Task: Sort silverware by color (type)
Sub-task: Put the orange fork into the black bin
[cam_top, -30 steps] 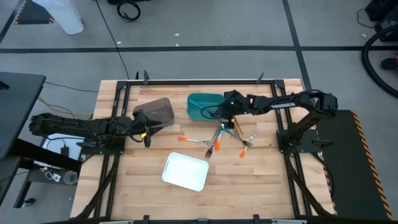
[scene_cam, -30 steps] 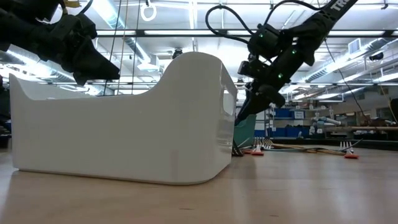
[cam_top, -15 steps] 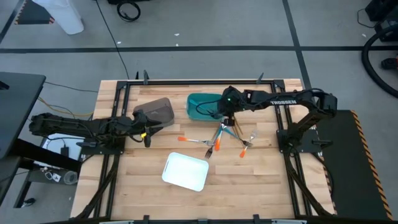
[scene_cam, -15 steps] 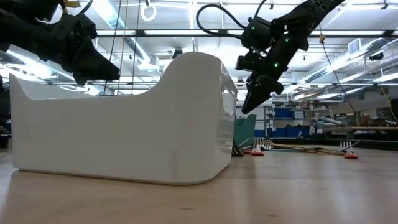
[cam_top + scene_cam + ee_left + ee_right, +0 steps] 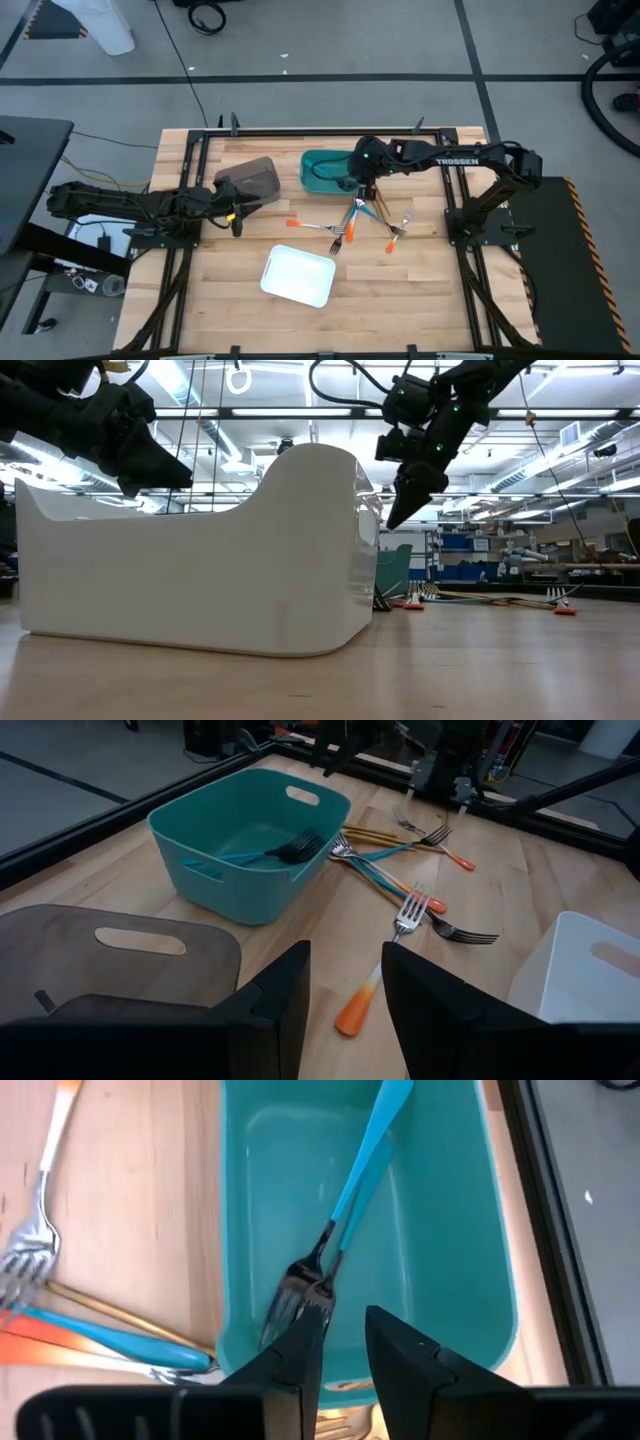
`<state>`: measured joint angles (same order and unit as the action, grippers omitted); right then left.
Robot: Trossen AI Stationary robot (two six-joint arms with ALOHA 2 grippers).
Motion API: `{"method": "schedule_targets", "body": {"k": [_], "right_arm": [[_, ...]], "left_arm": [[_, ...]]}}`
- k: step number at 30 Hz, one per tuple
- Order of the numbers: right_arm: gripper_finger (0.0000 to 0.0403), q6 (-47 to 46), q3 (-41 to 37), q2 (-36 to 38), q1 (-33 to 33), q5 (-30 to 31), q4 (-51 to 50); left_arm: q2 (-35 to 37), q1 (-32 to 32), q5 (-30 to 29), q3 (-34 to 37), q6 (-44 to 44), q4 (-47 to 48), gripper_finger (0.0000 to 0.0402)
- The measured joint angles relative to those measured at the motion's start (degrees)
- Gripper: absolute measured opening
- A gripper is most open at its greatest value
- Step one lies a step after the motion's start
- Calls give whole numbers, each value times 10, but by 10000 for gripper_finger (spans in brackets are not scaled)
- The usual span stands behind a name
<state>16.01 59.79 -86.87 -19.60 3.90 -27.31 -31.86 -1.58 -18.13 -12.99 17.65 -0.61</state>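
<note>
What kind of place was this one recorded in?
Probably a robotics lab or workshop: a wooden table in a metal frame on a taped concrete floor, with storage shelves under strip lights behind.

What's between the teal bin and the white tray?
High view: bare wood, apart from a few orange- and teal-handled forks lying across part of the gap between the teal bin and white tray. The left wrist view shows those forks too.
</note>
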Motion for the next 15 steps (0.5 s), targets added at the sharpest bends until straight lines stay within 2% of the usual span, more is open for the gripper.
{"method": "schedule_targets", "body": {"k": [15], "right_arm": [[91,-141,40,0,41,-9,-98]], "left_arm": [[0,7,29,-1,43,3,134]]}}
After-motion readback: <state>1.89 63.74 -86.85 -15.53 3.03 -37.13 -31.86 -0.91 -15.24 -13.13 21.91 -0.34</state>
